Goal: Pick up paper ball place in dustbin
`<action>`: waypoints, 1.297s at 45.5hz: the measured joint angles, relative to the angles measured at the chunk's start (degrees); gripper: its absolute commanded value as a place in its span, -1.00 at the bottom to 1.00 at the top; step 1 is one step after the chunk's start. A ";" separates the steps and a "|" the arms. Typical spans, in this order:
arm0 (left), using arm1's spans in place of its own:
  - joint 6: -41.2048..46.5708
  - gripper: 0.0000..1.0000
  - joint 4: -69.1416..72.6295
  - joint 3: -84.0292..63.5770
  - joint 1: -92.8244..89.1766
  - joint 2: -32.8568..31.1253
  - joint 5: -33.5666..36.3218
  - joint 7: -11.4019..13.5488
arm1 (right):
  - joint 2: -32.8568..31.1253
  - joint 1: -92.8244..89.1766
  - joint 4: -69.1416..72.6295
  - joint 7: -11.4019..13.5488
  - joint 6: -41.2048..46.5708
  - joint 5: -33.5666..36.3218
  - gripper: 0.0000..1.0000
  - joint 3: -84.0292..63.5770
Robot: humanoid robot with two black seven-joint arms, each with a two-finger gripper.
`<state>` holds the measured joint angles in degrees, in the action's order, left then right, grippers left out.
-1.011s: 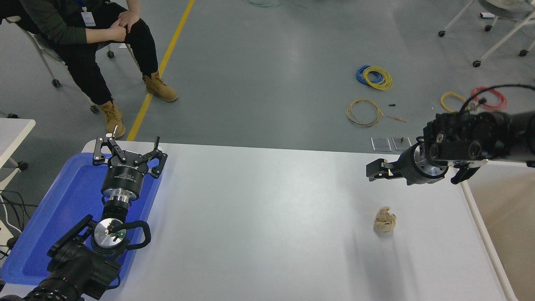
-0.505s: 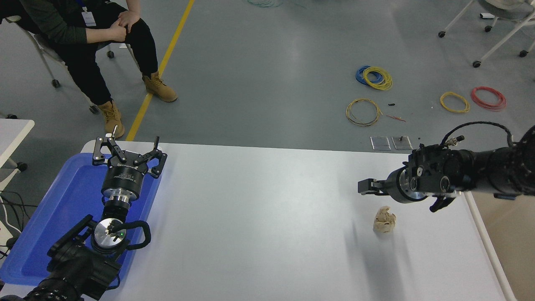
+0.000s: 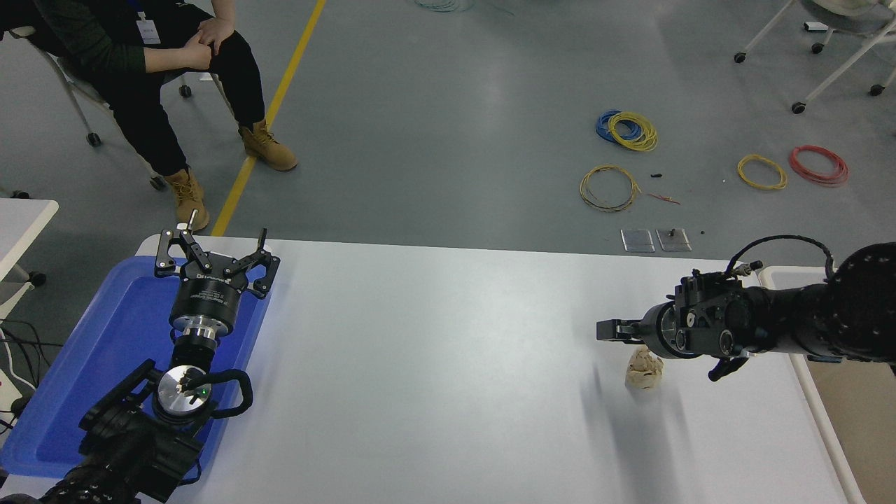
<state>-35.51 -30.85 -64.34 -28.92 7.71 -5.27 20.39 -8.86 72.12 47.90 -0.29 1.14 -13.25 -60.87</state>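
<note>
Your right gripper (image 3: 607, 330) has dropped lower since a second ago and now hangs just above the paper ball (image 3: 644, 369), which sits alone on the white table (image 3: 434, 364) near its right edge. Its fingers are spread wide. Your left gripper (image 3: 213, 255) rests spread wide over the blue tray (image 3: 105, 350).
</note>
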 measured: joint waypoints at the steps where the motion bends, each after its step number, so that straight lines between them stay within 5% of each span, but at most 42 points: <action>1: 0.00 1.00 0.00 0.00 0.00 0.00 0.00 0.00 | 0.01 -0.15 -0.07 0.01 -0.05 -0.01 1.00 -0.06; 16: 0.00 1.00 0.00 0.00 0.00 -0.01 0.00 0.00 | 0.06 -2.26 -1.03 0.01 -0.49 -0.09 0.98 -0.55; 27: 0.00 1.00 0.00 0.00 0.00 0.00 0.00 0.00 | 0.17 -3.75 -1.17 -0.06 -0.66 -0.10 0.49 -0.59; 36: 0.00 1.00 0.01 0.00 0.00 0.01 0.00 0.00 | 0.22 -4.35 -1.21 -0.21 -1.26 -0.35 0.38 -0.54; 53: 0.00 1.00 0.01 0.00 0.00 -0.01 0.00 0.00 | 0.46 -4.64 -0.88 -0.31 -1.68 -2.81 -0.98 -0.58; 59: 0.00 1.00 0.01 0.00 0.00 -0.01 0.02 0.00 | 0.46 -4.15 -0.67 -0.30 -1.49 -3.68 -1.00 -0.73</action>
<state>-35.51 -30.85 -64.34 -28.92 7.70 -5.25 20.39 -8.40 67.97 47.24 -0.59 -0.35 -16.93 -61.60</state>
